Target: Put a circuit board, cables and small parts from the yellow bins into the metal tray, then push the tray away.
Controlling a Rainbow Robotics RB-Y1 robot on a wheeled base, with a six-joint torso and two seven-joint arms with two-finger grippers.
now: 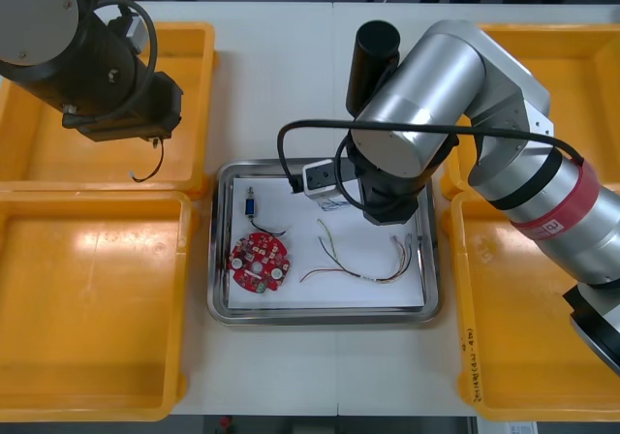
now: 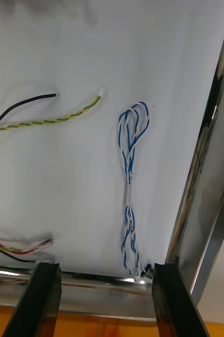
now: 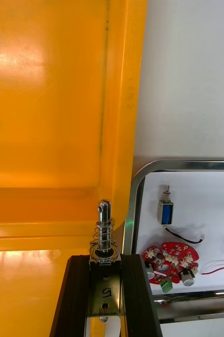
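Note:
My left gripper point(image 3: 105, 287) is shut on a small metal part point(image 3: 105, 230) with a spring, held above the wall between the two left bins. In the front view the left arm point(image 1: 116, 76) hangs over the far left bin, a thin black wire point(image 1: 147, 169) dangling below it. The metal tray point(image 1: 222, 289) with its white inside holds a red circuit board point(image 1: 259, 262), a small blue part point(image 1: 251, 206) and red and yellow cables point(image 1: 354, 264). My right gripper point(image 2: 105, 300) stands open low over the tray's right side, above a blue and white cable point(image 2: 129, 174).
Yellow bins flank the tray: far left point(image 1: 205, 85), near left point(image 1: 87, 298), far right point(image 1: 581, 66) and near right point(image 1: 528, 347). In the right wrist view a yellow-green cable point(image 2: 43, 122), a black cable point(image 2: 17, 108) and the tray's shiny rim point(image 2: 212, 174) lie close.

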